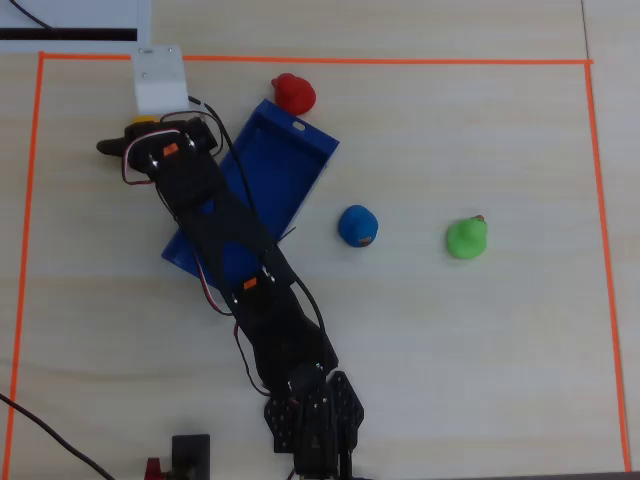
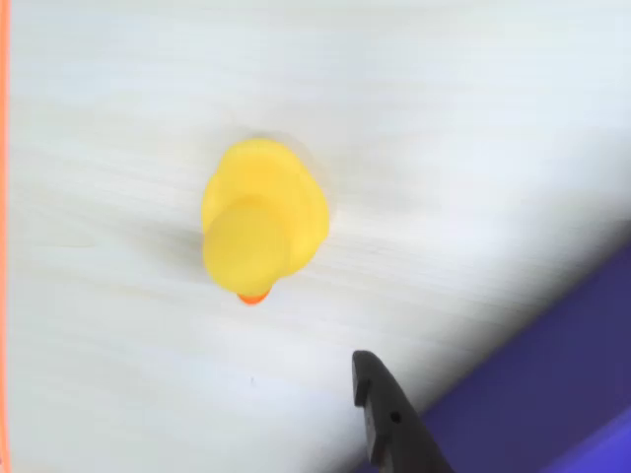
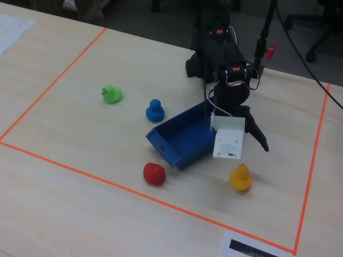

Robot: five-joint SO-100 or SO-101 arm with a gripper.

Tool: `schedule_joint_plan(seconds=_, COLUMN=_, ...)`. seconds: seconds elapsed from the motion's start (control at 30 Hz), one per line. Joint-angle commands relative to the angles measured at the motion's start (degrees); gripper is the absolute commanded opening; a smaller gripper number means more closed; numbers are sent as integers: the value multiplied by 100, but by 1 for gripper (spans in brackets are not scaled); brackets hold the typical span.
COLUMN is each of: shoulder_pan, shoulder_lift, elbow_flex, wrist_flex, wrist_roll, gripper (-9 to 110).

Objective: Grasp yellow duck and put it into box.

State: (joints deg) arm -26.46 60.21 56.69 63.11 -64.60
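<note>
Hovering with fingers spread and empty, the black two-finger gripper [image 3: 242, 143] hangs just above the small rounded yellow rubber duck [image 3: 240, 177], which sits upright on the table beside the long blue plastic box [image 3: 185, 140].

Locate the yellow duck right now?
In the fixed view the yellow duck stands on the bare table at lower right, just below the pincer and right of the blue box, outside it.
</note>
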Motion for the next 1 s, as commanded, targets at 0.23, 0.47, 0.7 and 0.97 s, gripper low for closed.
schedule_joint_plan(seconds=0.23, shoulder_pan=-97, shoulder_lift=-642, elbow_flex=-879, wrist_flex=-325, wrist_roll=167, gripper=47)
schedule_joint_plan(seconds=0.47, shoulder_pan=-158, shoulder_lift=-976, elbow_flex=-1213, wrist_flex=-422, wrist_roll=308, gripper=47)
schedule_joint_plan(seconds=0.7, shoulder_pan=-220, shoulder_lift=-1230, elbow_flex=-1318, wrist_flex=-703, wrist_roll=448, gripper=45)
schedule_joint_plan(seconds=0.97, shoulder_pan=-193, shoulder_lift=-1503, elbow_flex=-1318, wrist_flex=-1450, wrist_roll=747, gripper=13)
